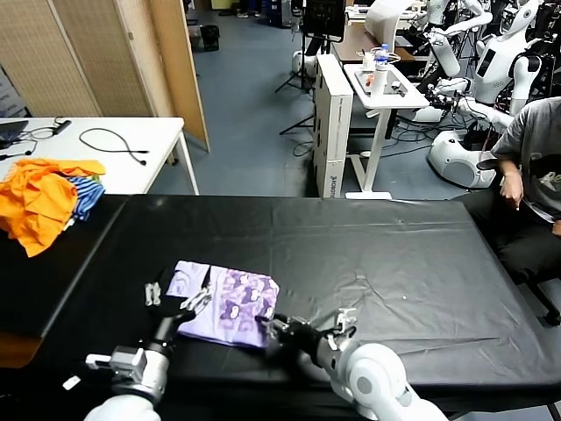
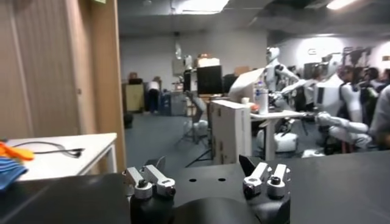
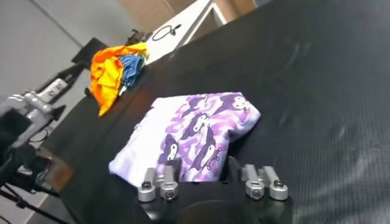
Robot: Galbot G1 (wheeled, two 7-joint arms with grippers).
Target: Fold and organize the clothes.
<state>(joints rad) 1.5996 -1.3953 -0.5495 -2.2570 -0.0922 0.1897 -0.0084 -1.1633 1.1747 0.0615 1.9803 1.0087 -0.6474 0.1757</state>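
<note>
A busy lab full of other robots lies beyond my black desk [image 1: 394, 254]. The folded lavender T-shirt [image 1: 226, 303] lies between my two pincers, print up. My right pincer [image 1: 273, 331] sits at its near corner, half closed; whether it pinches cloth I cannot tell. My left pincer [image 1: 175, 294] stands spread wide over the opposite edge. It looks soft, light and floppy; I'd pinch edges or corners.

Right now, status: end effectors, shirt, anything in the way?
Left end effector open, empty, at the folded lavender T-shirt near-left edge. Right end effector at its near-right corner, grip unconfirmed. Orange and blue-striped heap far left, clear of the work.
</note>
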